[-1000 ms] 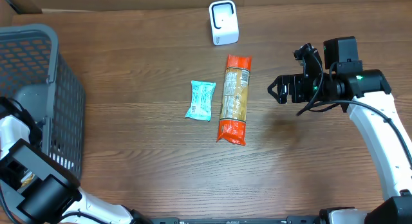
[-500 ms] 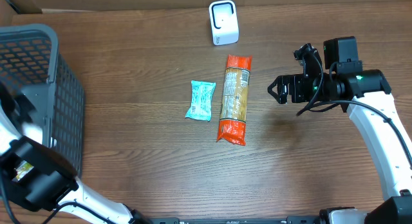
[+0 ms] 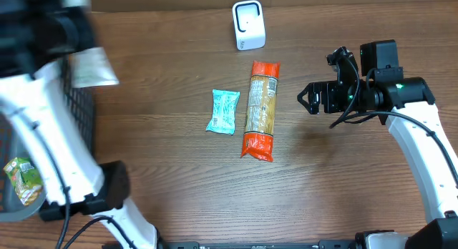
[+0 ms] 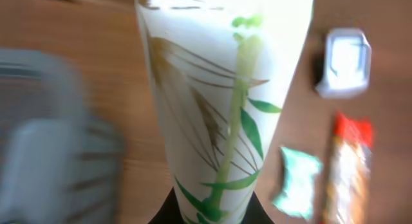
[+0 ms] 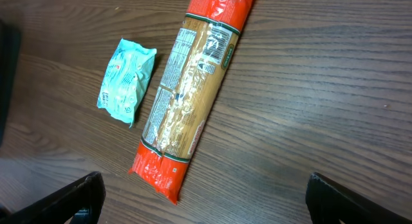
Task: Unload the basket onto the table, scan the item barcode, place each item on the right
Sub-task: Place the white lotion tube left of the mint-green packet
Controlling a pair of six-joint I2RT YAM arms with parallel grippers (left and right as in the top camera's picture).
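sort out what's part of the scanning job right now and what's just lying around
In the job: leaf-print pouch, held aloft; white scanner.
Lying about: pasta pack and teal packet, both flat on the table; basket, green packet inside it.

The left arm (image 3: 44, 127) has swung from the lower left corner up to the top left. The left gripper (image 4: 205, 214) has closed on a white pouch (image 4: 219, 102) with green leaves and now holds it lifted at the edge of the basket (image 3: 80, 116).
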